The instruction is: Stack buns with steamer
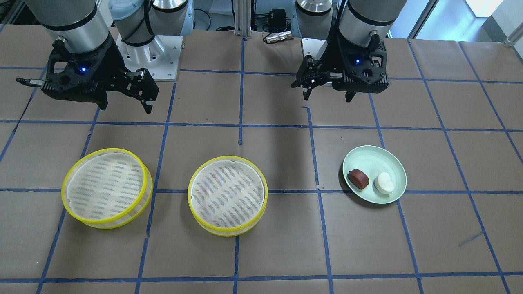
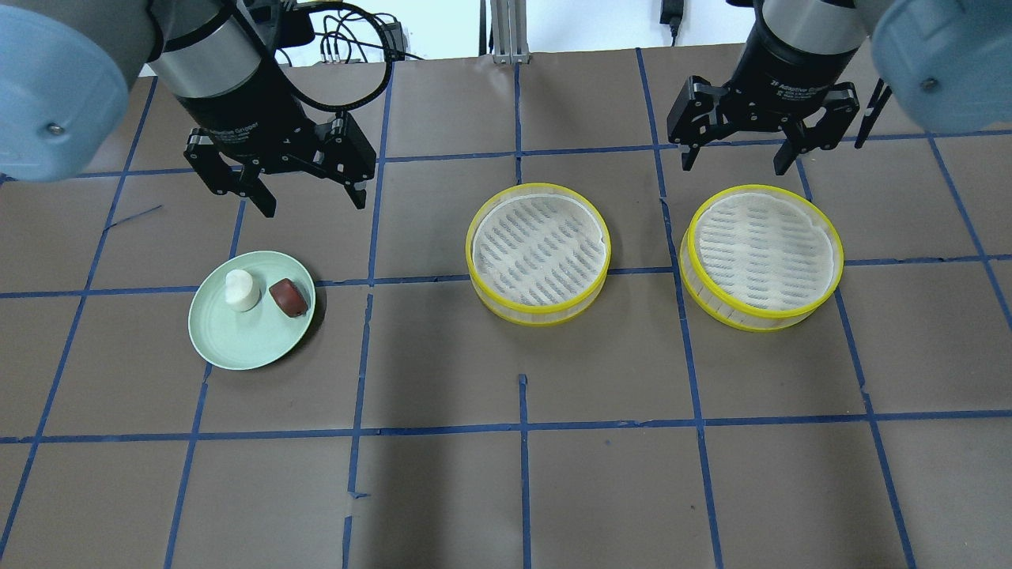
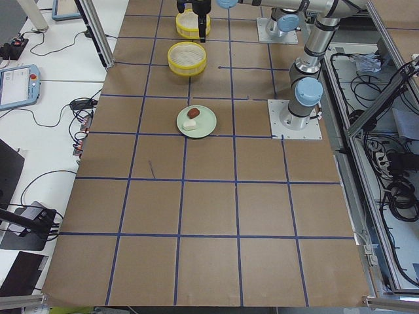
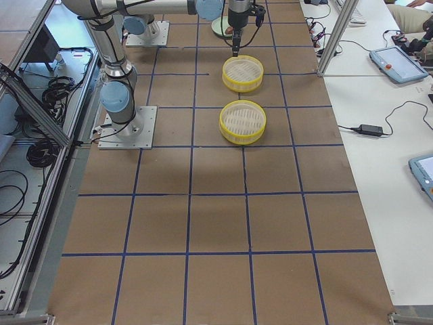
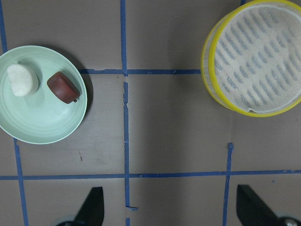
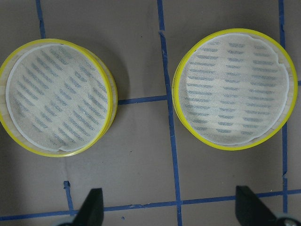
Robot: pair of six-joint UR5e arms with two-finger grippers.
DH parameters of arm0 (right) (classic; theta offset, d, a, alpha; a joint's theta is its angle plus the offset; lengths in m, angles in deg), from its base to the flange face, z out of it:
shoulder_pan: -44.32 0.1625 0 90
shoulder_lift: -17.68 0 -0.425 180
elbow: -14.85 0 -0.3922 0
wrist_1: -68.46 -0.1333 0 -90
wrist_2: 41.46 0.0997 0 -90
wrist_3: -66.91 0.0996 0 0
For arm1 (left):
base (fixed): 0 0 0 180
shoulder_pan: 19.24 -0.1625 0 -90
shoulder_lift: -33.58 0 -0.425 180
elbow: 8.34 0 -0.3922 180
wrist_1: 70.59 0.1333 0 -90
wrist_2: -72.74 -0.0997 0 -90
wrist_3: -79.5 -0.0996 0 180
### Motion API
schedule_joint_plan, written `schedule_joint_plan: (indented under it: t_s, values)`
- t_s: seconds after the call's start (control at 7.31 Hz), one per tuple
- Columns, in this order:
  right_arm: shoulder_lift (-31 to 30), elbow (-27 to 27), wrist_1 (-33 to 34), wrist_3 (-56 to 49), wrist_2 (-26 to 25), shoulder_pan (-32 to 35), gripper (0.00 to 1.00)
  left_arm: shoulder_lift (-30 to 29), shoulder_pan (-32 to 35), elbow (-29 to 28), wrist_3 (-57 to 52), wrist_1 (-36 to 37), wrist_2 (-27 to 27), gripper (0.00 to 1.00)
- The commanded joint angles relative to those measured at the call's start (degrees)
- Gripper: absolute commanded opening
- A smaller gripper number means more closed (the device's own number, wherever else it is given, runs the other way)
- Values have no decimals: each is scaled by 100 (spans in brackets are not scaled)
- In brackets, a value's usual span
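Two steamer trays with yellow rims stand empty side by side, the middle tray [image 2: 539, 251] and the right tray [image 2: 763, 254]. The white bun [image 2: 241, 290] and the red-brown bun [image 2: 288, 297] lie on a pale green plate [image 2: 237, 348] at the left. My left gripper [image 2: 313, 205] is open and empty, raised behind the plate. My right gripper [image 2: 734, 167] is open and empty, raised behind the right tray. The left wrist view shows both buns, the white one [image 5: 22, 80] and the red-brown one [image 5: 63, 87]. The right wrist view shows both trays, one [image 6: 54, 96] beside the other [image 6: 235, 89].
The brown table [image 2: 522, 474] carries a grid of blue tape lines. The arm bases and cables sit along the robot's edge of the table [image 1: 151, 57]. Nothing else stands near the trays or the plate.
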Motion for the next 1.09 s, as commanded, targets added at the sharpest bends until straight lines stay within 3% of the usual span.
schedule_joint_plan:
  t_s: [0.0, 0.27, 0.55, 0.68, 0.82, 0.96]
  values:
    - [15, -48, 156, -83, -71, -23, 100, 6, -12, 25, -1, -24, 25, 100]
    - [58, -432, 209, -528, -218, -337, 99, -151, -99, -27, -1, 108, -1, 100]
    - [94, -1248, 1146, -1827, -273, -1975, 99, -518, -109, -27, -10, 694, 7, 100]
    - [364, -1609, 1976, -2616, -273, -2244, 99, -712, -178, 25, -132, 1054, -53, 100]
    - [784, -1787, 2663, -2711, -281, -2395, 99, -888, -396, 199, -664, 1354, -80, 100]
    - [1006, -1876, 2957, -2738, -264, -2414, 99, -960, -903, 384, -939, 1400, -63, 100]
